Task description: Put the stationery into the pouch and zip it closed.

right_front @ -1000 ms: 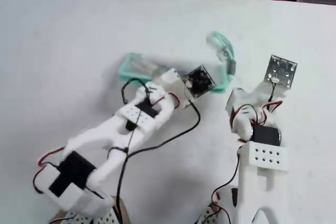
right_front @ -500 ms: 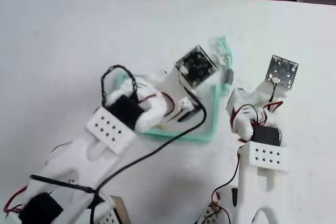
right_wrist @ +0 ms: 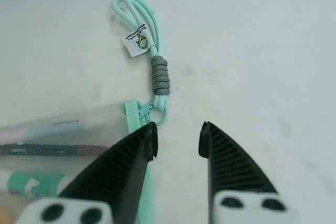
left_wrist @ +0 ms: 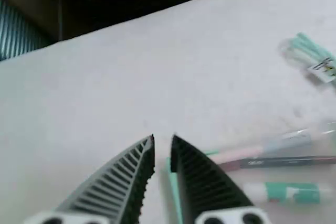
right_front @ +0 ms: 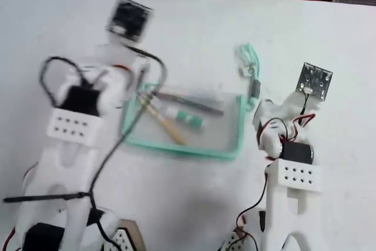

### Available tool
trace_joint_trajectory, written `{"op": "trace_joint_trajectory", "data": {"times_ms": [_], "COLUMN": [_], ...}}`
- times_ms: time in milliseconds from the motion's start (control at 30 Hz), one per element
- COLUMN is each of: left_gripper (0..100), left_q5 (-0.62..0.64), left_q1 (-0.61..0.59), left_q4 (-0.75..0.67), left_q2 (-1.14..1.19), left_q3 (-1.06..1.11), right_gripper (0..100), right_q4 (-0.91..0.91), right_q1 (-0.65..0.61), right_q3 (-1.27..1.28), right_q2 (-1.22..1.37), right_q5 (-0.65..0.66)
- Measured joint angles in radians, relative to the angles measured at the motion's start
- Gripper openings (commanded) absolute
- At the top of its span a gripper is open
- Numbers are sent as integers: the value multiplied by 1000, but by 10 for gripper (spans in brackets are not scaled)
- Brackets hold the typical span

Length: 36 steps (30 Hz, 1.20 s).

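A clear pouch (right_front: 205, 139) edged in mint green lies flat at the middle of the white surface (right_front: 205, 22), its long axis running from 9 o'clock to 3 o'clock in the high view, with the 3 o'clock end sitting a shade lower. The stationery is inside it. A dark pen (right_front: 191, 104) lies along the long axis, a white-and-teal stick (right_front: 187, 117) lies just beside it and roughly parallel, and a wooden pencil (right_front: 167, 127) slants beside them, on their 6 o'clock side, towards 4 to 5 o'clock. From the pouch's corner at about 1 o'clock a mint cord (right_front: 249, 60) trails away towards 12 o'clock, bound by a grey wrap (right_front: 255, 88) near the zipper end. The left arm (right_front: 70, 121) stands at the pouch's 9 o'clock end. In its wrist view the left claw (left_wrist: 163, 139) hangs above the surface near that end with only a narrow slit between its jaws, gripping nothing. The right arm (right_front: 294, 168) stands at the 3 o'clock side. In its wrist view the right claw (right_wrist: 177, 132) is parted to a moderate gap and empty, one jaw tip over the pouch's corner just beside the zipper end and the other over bare surface.
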Motion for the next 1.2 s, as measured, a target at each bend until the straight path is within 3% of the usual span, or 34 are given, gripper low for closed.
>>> {"op": "trace_joint_trajectory", "data": {"times_ms": [100,233,500,700,900,1200], "left_gripper": [30,30,22,22,22,22], "left_q5": [-55,-104,-107,-106,-101,17], "left_q1": [-80,-155,-230,-178,-81,9], "left_q4": [58,26,-103,-32,133,258], "left_q2": [8,126,517,717,879,937], "left_q3": [44,143,157,-12,-222,-341], "right_gripper": [94,64,15,19,19,19], "right_q4": [0,32,253,281,281,281], "right_q1": [-2,0,2,-5,-78,-153], "right_q3": [0,-57,-437,-586,-667,-861], "right_q2": [9,112,638,878,987,1108], "right_q5": [0,44,94,94,94,100]}}
